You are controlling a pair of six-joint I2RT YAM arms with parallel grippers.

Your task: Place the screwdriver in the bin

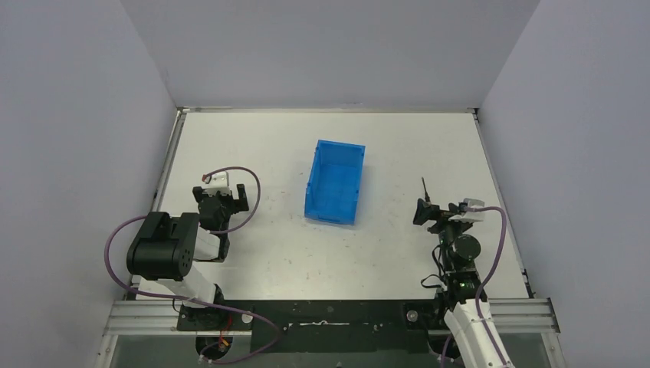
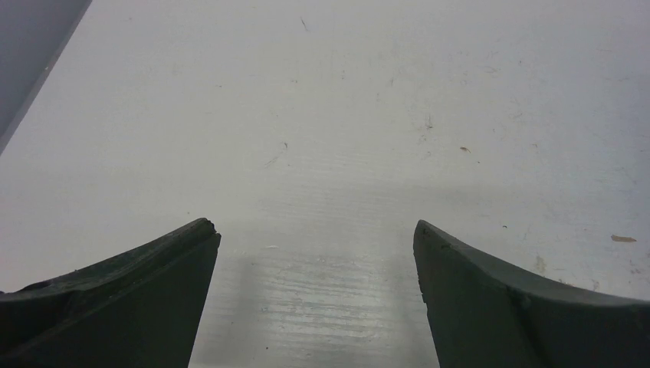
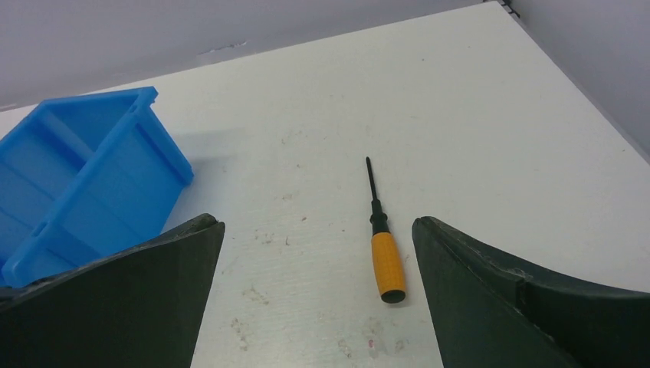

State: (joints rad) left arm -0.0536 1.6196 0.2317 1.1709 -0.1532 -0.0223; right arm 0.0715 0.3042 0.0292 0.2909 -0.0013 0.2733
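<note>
The small black-shafted, orange-handled screwdriver [image 3: 383,247] lies flat on the white table [image 3: 475,115], handle toward the right gripper [image 3: 318,228], which gapes wide and holds nothing. The rectangular bright blue plastic bin [image 3: 84,176] stands well apart on its left.

My right gripper [image 3: 316,224] has bare table [image 3: 475,115] all round the screwdriver [image 3: 381,238] near the right edge; only the bin [image 3: 115,192] obstructs, mid-table.
</note>
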